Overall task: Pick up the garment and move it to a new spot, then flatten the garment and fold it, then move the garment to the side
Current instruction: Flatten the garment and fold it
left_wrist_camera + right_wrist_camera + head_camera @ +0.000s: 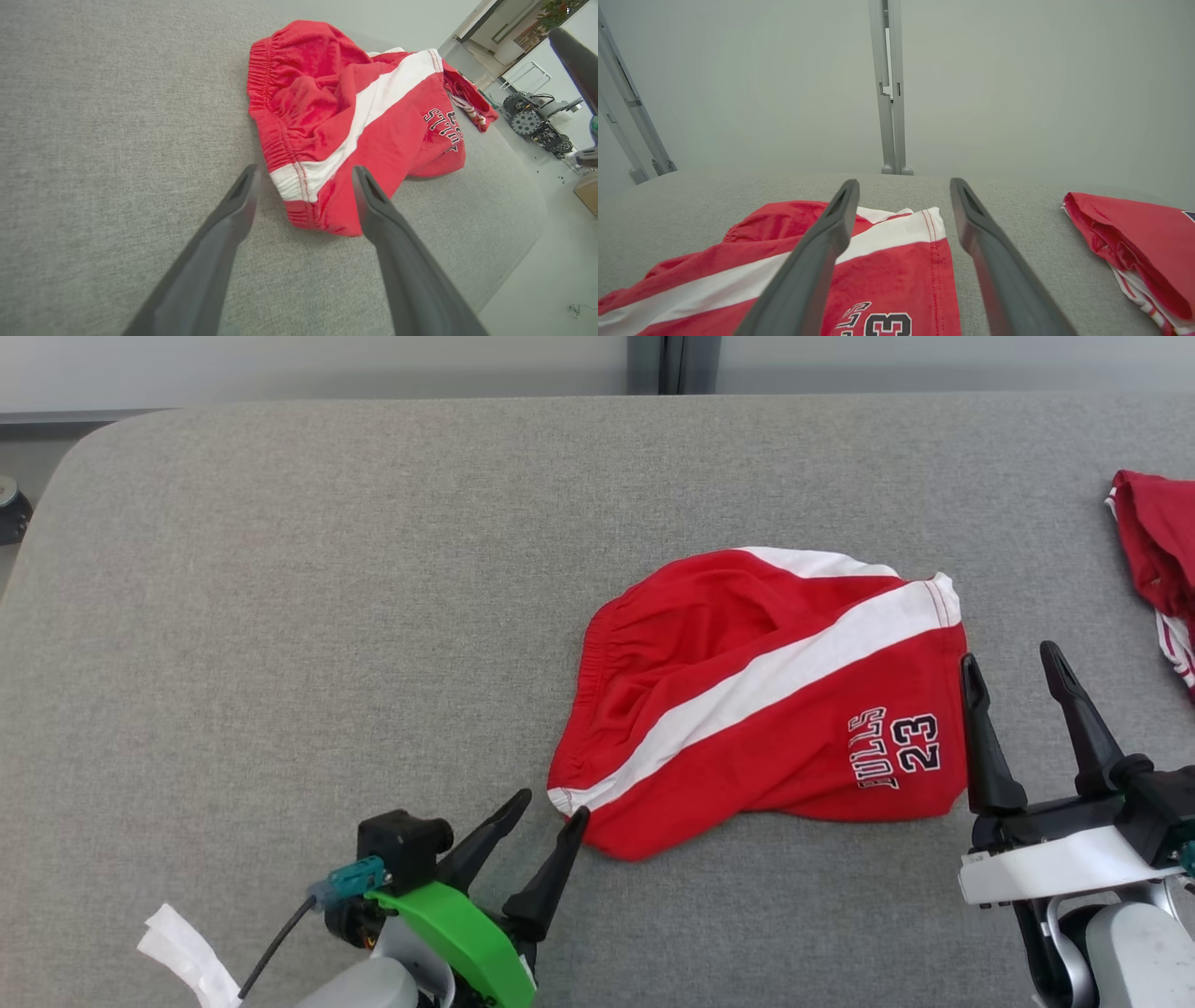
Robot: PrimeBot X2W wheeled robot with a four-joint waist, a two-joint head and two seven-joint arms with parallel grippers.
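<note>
As garment (747, 709) lies crumpled, left end effector (552, 803) beside corner

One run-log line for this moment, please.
garment: red shorts with white stripe, rumpled on grey fabric table | left gripper: open at near corner | right gripper: open beside hem

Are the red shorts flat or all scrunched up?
Scrunched up. The red shorts lie bunched on the grey table, cloth wrinkled and the waistband curved.
</note>
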